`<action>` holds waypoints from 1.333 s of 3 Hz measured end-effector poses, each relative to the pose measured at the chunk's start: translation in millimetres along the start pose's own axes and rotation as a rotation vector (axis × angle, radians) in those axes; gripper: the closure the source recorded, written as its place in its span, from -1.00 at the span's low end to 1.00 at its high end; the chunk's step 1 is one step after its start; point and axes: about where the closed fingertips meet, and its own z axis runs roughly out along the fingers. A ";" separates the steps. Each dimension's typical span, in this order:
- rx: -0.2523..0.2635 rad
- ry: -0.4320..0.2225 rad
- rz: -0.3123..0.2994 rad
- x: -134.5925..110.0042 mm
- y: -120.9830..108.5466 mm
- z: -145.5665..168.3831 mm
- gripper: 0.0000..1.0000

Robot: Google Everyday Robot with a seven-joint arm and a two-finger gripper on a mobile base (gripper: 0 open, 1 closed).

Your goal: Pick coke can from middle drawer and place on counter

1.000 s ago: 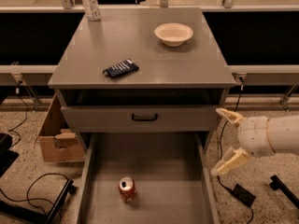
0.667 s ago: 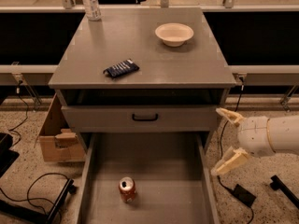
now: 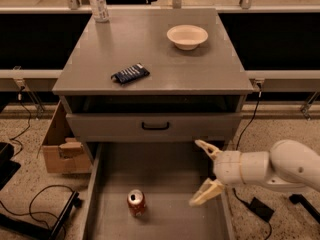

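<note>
The coke can (image 3: 136, 202) stands upright on the floor of the open middle drawer (image 3: 165, 174), left of centre and near the front. My gripper (image 3: 202, 171) is over the right part of the drawer, to the right of the can and apart from it. Its two pale fingers (image 3: 206, 191) are spread wide and hold nothing. The white arm reaches in from the right edge. The counter (image 3: 150, 54) is the grey top of the cabinet above.
On the counter stand a white bowl (image 3: 187, 36) at the back right, a dark blue snack packet (image 3: 130, 73) at the front left and a white-labelled bottle (image 3: 97, 2) at the back left corner. A cardboard box (image 3: 61, 145) and cables (image 3: 35, 204) lie left of the cabinet.
My gripper and arm have moved left, from beside the drawer's right wall to over the drawer's right part, closer to the can. The can has not moved.
</note>
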 end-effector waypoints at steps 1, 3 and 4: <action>-0.030 -0.094 0.024 18.3 13.0 68.6 -1.00; -0.079 -0.168 0.077 56.8 32.9 184.0 -1.00; -0.112 -0.162 0.091 73.8 51.7 223.7 -1.00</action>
